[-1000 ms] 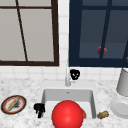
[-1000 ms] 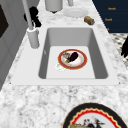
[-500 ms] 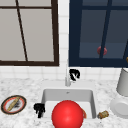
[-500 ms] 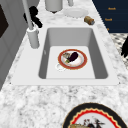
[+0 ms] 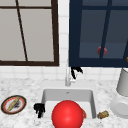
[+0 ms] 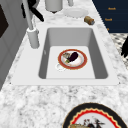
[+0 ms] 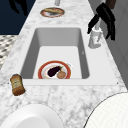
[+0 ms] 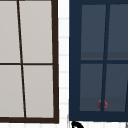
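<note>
Black right hand (image 5: 75, 71) hangs at the faucet (image 5: 67, 79) top, fingers loosely spread, touching or just beside it; cannot tell which. Left hand (image 5: 39, 109) hovers at the sink's (image 5: 46, 95) front-left rim, fingers curled down, holding nothing, with a patterned plate (image 5: 13, 104) to its left.

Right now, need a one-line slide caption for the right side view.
Right hand at the faucet behind the sink; plate with eggplant in the basin, small jar on the counter.

- Red ball (image 5: 67, 114) at the sink's front, just right of the left hand (image 5: 39, 109).
- Plate with eggplant (image 6: 72, 58) lies in the basin.
- Patterned plate (image 5: 13, 104) rests on the surface, left of that hand.
- Brown bottle (image 5: 103, 114), white plate (image 5: 120, 107) and grey canister (image 5: 123, 82) far right.
</note>
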